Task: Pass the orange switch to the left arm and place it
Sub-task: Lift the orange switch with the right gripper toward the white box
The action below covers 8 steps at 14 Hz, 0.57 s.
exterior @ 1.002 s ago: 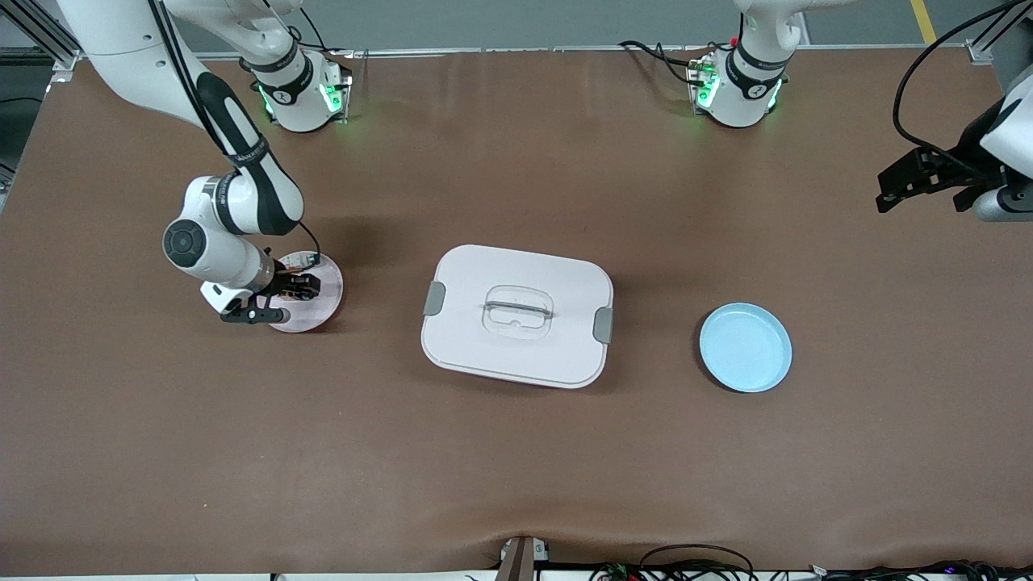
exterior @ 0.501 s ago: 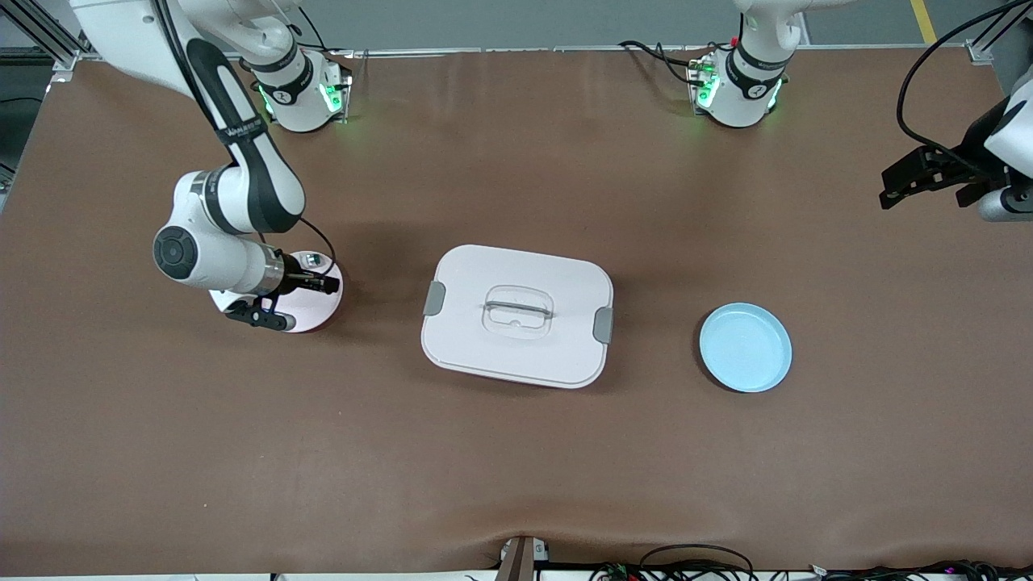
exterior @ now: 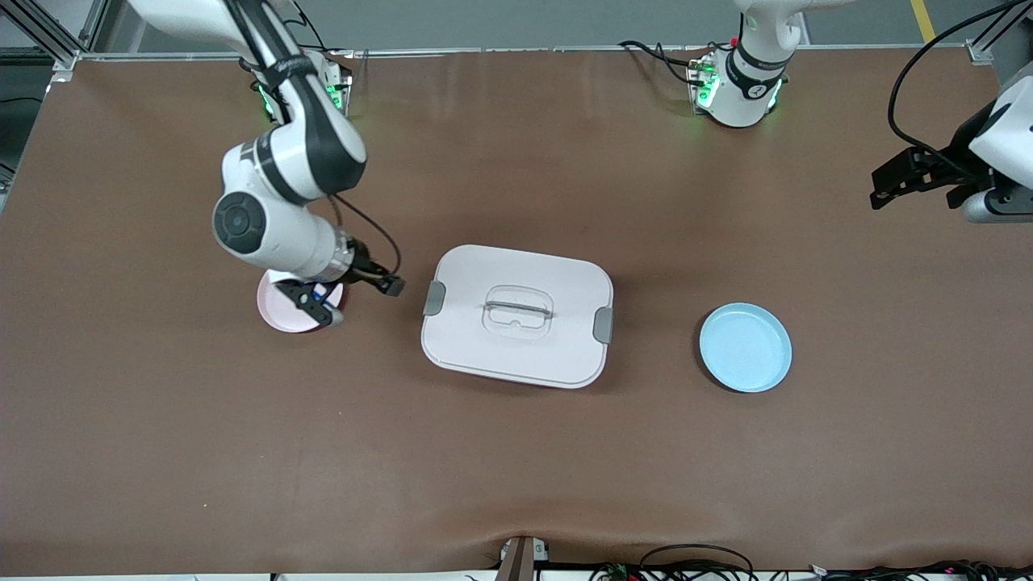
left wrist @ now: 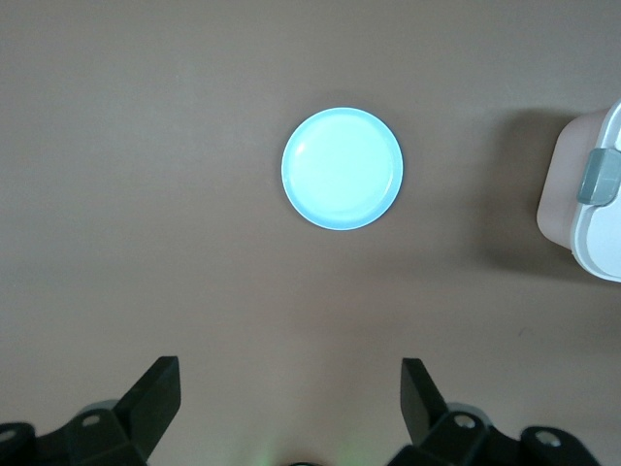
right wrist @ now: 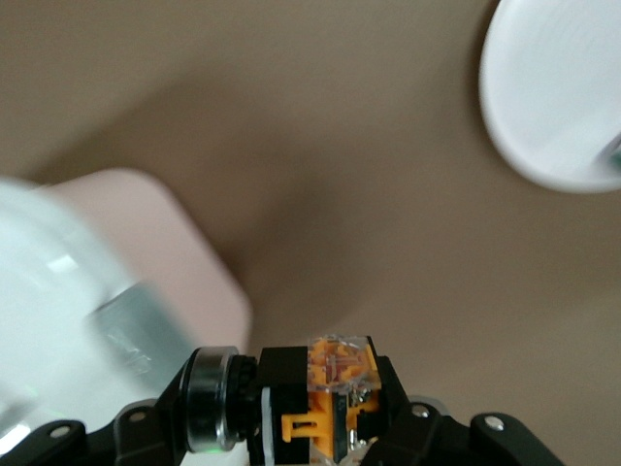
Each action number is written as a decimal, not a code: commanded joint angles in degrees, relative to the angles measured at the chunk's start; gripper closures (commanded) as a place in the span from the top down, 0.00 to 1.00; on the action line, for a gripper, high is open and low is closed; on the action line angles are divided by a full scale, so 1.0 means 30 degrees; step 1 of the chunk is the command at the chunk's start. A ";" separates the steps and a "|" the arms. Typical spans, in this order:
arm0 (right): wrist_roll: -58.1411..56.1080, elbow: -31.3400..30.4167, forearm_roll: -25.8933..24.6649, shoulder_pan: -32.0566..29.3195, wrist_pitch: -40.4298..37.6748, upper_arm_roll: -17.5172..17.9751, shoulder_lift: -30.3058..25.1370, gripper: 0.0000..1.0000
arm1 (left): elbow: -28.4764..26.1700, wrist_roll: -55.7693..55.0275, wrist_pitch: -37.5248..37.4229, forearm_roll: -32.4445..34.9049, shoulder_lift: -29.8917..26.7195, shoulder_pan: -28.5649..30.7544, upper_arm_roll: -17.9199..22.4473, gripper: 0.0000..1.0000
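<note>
The orange switch (right wrist: 325,408) sits pinched between the fingers of my right gripper (exterior: 386,284), its black body, orange clip and clear-topped orange block showing in the right wrist view, with a metallic ring at one end. In the front view the switch itself is too small to make out at the fingertips. My right gripper hangs in the air over bare table in the gap between the pink plate (exterior: 278,307) and the box (exterior: 516,315), just beside the box's grey side latch (exterior: 434,298) at the right arm's end.

The box lies shut in the middle of the table, its lid on, both latches down, the clear recessed handle (exterior: 517,311) centred in the lid. What it contains cannot be seen.

The pink plate lies partly under my right wrist; the right wrist view shows a small green-tipped part (right wrist: 612,153) at its rim, cut off by the frame edge.

The blue plate (exterior: 745,347) lies toward the left arm's end of the table, well apart from the box, with nothing in it.

My left gripper (exterior: 916,179) waits high over the table's edge at the left arm's end, fingers (left wrist: 157,390) spread wide, holding nothing.
</note>
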 commanded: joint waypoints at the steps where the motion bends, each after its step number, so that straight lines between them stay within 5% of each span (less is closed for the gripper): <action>1: 0.3229 0.2325 0.1947 0.1091 -0.0535 -0.0218 0.0534 0.00 | -0.0088 -0.0037 -0.0239 -0.0040 0.0015 -0.0315 -0.0221 1.00; 6: 1.0375 0.7096 0.3853 0.2879 -0.0506 -0.0247 0.2932 0.00 | -0.0792 -0.0125 0.0843 -0.1910 -0.0161 -0.0229 -0.0866 1.00; 8: 1.3305 0.9235 0.4091 0.3641 -0.0244 -0.0247 0.4425 0.00 | -0.0762 -0.0066 0.0992 -0.4480 -0.0161 -0.0141 -0.0779 1.00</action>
